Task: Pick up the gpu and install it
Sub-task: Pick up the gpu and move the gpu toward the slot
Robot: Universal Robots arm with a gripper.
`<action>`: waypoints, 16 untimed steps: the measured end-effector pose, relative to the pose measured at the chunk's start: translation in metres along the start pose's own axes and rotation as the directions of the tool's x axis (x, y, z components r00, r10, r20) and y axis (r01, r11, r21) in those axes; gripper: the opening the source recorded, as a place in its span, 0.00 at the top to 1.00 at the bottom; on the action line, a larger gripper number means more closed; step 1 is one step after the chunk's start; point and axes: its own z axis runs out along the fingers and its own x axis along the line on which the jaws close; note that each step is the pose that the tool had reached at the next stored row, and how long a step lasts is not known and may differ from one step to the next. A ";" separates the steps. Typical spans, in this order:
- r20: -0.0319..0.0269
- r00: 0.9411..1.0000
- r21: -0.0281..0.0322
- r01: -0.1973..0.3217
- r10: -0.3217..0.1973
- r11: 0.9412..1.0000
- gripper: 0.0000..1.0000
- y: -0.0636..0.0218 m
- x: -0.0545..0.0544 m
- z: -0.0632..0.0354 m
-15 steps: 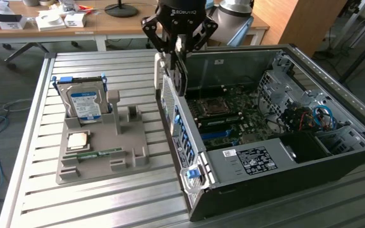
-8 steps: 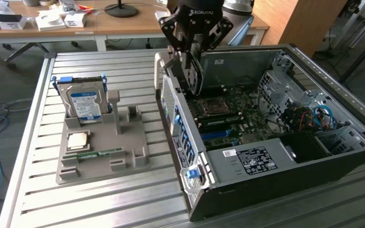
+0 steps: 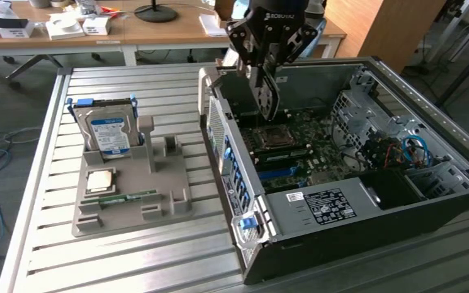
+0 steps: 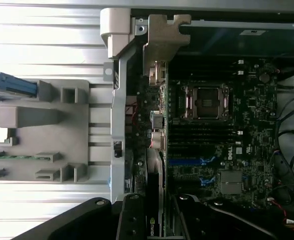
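My gripper (image 3: 261,70) hangs over the open computer case (image 3: 430,201), shut on the gpu (image 3: 270,101). The gpu is a thin dark card held on edge, reaching down towards the motherboard (image 3: 316,146) next to the CPU socket (image 3: 275,135). In the wrist view the gpu (image 4: 156,150) runs between my fingers (image 4: 132,220) along the case's rear wall. Its metal bracket (image 4: 159,42) sits at the far end by the case's corner. The card's lower edge is still well above the board; it touches no slot.
A grey parts holder (image 3: 132,195) on the slatted metal table (image 3: 47,244) carries a hard drive (image 3: 108,134), a processor (image 3: 100,180) and a green memory stick (image 3: 120,198). Cables and drive cages (image 3: 405,152) fill the case's far side. Desks stand behind.
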 end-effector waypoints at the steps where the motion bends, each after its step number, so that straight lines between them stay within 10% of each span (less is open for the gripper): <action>1: 0.000 1.000 0.000 0.000 0.000 1.000 0.74 0.0001 -0.003 0.0001; 16: 0.000 1.000 0.000 0.000 0.000 1.000 0.74 0.0007 -0.055 0.0008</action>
